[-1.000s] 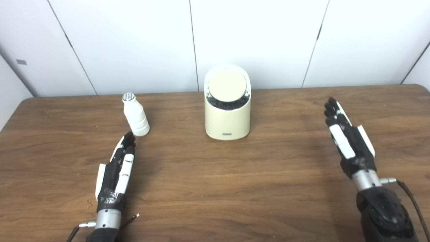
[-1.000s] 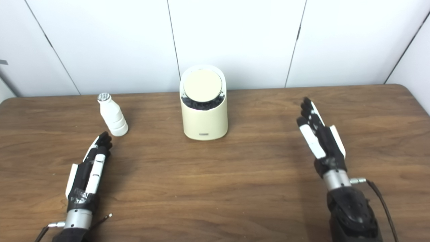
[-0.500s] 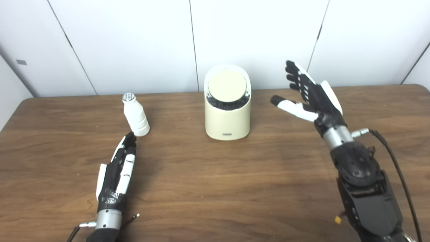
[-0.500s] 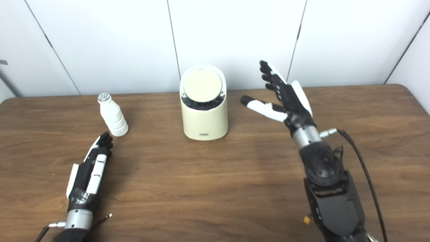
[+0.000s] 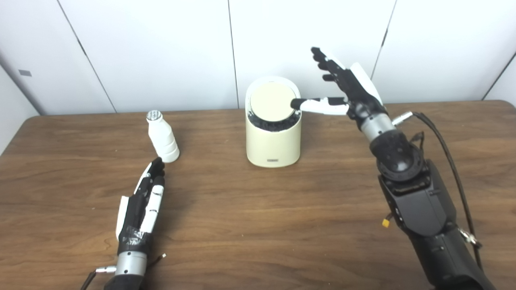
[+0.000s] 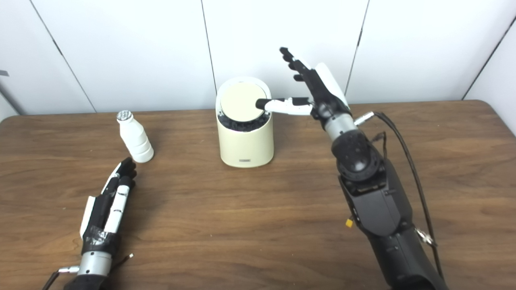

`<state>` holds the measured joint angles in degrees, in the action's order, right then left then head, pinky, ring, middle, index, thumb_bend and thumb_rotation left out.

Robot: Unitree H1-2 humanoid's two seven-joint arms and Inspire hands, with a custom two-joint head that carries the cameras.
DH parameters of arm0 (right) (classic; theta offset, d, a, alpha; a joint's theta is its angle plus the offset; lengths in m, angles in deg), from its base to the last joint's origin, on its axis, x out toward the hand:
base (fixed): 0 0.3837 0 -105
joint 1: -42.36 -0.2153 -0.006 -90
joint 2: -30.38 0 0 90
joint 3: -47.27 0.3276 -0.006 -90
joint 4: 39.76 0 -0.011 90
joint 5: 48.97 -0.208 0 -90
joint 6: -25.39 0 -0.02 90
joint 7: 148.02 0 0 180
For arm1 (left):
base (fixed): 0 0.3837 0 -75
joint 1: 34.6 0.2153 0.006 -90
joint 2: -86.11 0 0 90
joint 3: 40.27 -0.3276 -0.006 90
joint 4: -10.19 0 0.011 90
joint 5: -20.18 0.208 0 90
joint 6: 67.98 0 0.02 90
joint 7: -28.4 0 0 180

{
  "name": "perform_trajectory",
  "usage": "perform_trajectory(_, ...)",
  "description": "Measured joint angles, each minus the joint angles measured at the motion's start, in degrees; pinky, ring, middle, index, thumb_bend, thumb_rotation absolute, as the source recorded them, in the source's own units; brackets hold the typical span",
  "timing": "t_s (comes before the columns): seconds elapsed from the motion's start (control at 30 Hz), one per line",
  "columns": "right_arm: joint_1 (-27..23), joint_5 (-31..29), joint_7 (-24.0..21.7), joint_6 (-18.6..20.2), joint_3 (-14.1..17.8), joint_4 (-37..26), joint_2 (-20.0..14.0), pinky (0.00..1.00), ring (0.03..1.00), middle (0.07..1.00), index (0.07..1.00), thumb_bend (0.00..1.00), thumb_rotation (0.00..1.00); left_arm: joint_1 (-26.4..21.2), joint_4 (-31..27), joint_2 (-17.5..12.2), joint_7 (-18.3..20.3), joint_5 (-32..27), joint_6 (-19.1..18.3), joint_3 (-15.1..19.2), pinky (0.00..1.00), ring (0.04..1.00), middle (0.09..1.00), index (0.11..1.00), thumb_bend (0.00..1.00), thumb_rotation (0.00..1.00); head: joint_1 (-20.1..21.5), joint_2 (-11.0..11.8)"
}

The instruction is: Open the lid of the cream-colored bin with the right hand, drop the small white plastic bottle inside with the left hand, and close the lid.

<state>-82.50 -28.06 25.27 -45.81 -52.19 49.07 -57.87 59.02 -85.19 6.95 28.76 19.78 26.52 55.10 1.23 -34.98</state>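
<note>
The cream-colored bin (image 5: pixel 273 141) stands upright at the table's middle back, its round lid (image 5: pixel 271 101) tilted toward me and closed. My right hand (image 5: pixel 346 88) is open, raised just right of the bin's top, with its thumb tip at the lid's right edge. The small white plastic bottle (image 5: pixel 163 137) stands upright left of the bin. My left hand (image 5: pixel 144 199) is held open and on edge above the table, its fingertips just short of the bottle's base. The same scene shows in the right eye view, with the bin (image 6: pixel 245 137) and the bottle (image 6: pixel 134 137).
The brown wooden table (image 5: pixel 258 225) has its back edge against white wall panels. A black cable (image 5: pixel 451 149) runs along my right forearm.
My right hand has risen from the table's right side and swung left and up to the bin's top, thumb reaching the lid. The left hand, bottle and bin have not moved.
</note>
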Motion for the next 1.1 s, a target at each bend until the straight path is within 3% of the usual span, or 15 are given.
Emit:
perform_trajectory(0.27,-4.1,2.3,-0.1,-2.3,-2.3,8.1,0.1,0.81,0.904,0.929,0.920,0.87,0.34,0.0,0.1,0.3,-0.1,-0.1,0.8,0.0,0.95,0.935,0.936,0.940,0.38,0.78,-0.1,0.9)
perform_trajectory(0.4,-5.1,4.0,0.4,-4.9,-3.6,12.1,0.4,0.81,0.897,0.922,0.923,0.93,0.38,0.0,0.2,0.7,0.0,-1.4,0.8,0.5,0.98,0.948,0.943,0.950,0.34,0.83,0.0,1.1)
perform_trajectory(0.53,-6.6,5.8,2.0,-7.8,-4.6,15.8,1.0,0.83,0.906,0.920,0.917,0.89,0.30,-0.1,0.2,0.8,0.1,-3.0,0.8,0.7,0.98,0.946,0.946,0.951,0.34,0.86,0.2,1.2)
perform_trajectory(0.87,-8.7,7.4,4.2,-10.5,-5.4,19.8,1.8,0.83,0.910,0.923,0.909,0.86,0.21,-0.2,0.2,1.9,0.0,-6.5,0.8,2.1,0.94,0.916,0.922,0.918,0.38,0.83,0.0,1.1)
perform_trajectory(1.1,-8.7,7.6,4.4,-12.0,-5.6,20.4,1.8,0.83,0.913,0.919,0.907,0.85,0.20,-0.3,0.2,2.5,-0.1,-7.5,0.7,2.5,0.93,0.916,0.919,0.909,0.41,0.82,0.2,0.6)
